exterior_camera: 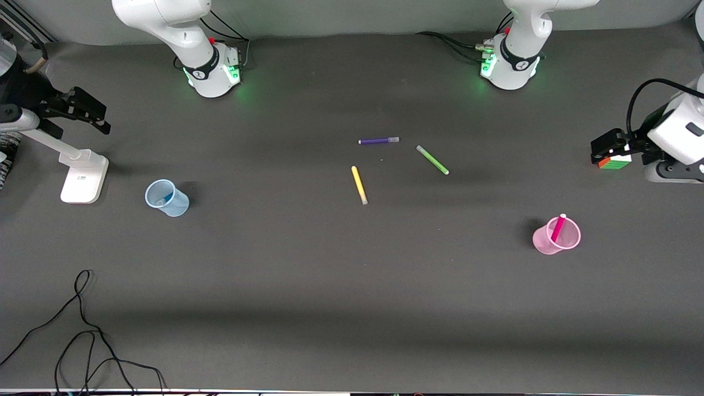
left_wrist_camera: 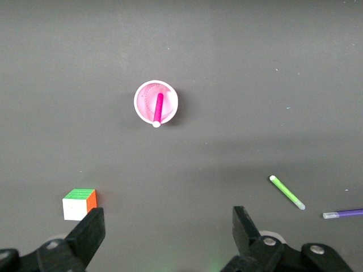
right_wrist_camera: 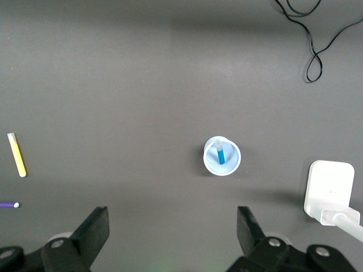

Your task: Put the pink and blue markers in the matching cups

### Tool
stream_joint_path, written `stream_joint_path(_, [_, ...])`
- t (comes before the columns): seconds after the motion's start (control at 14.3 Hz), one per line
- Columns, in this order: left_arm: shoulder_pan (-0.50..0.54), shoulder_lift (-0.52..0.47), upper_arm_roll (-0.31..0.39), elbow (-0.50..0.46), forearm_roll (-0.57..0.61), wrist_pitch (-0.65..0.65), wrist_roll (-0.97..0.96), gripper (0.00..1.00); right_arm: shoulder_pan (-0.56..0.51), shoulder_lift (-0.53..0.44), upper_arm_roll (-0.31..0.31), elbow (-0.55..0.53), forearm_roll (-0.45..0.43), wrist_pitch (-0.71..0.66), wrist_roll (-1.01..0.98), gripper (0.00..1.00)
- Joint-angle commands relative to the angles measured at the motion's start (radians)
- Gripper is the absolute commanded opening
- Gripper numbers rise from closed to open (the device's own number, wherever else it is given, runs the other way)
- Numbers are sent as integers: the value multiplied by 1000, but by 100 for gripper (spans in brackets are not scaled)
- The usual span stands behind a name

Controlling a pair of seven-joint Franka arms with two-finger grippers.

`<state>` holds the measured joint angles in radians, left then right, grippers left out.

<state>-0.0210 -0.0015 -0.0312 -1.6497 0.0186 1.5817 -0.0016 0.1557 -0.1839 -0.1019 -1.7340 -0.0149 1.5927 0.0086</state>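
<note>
The pale pink cup (exterior_camera: 544,242) stands toward the left arm's end of the table with the pink marker (exterior_camera: 558,227) upright in it, pale end up. The pale blue cup (exterior_camera: 177,206) stands toward the right arm's end with the blue marker (exterior_camera: 163,199) inside. My left gripper (left_wrist_camera: 168,235) is open and empty, high over the table, and sees the pink cup (left_wrist_camera: 144,99) and pink marker (left_wrist_camera: 158,109) below. My right gripper (right_wrist_camera: 173,232) is open and empty, high over the blue cup (right_wrist_camera: 229,165) and blue marker (right_wrist_camera: 220,154). Both grippers show in the front view.
A purple marker (exterior_camera: 378,141), a green marker (exterior_camera: 432,159) and a yellow marker (exterior_camera: 359,185) lie mid-table. A colour cube (exterior_camera: 615,161) sits at the left arm's end. A white stand base (exterior_camera: 83,176) and a black cable (exterior_camera: 82,330) are at the right arm's end.
</note>
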Motion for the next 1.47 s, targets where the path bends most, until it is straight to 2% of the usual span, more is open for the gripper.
stream_joint_path(0.0, [-11, -35, 13, -27, -9, -11, -20, 100, -2, 63, -1, 64, 9, -17, 16, 100])
stream_joint_path(0.28, [-2, -35, 14, -27, -14, -17, -6, 100, 1, 52, 1, 48, 19, -14, 31, 100])
stream_joint_path(0.49, [-2, -35, 14, -25, -14, -31, 0, 100, -5, 61, -19, 45, 93, -11, 43, 100])
stream_joint_path(0.7, [-2, -34, 14, -25, -14, -34, 8, 100, -2, 50, -16, 16, 89, -17, 129, 100])
stream_joint_path(0.98, [-2, -29, 16, -15, -14, -37, 9, 100, -1, 72, -9, 27, 30, 6, 113, 100])
stream_joint_path(1.4, [-4, -28, 13, -13, -11, -34, 8, 100, 1, 75, -7, 31, 29, 12, 47, 100])
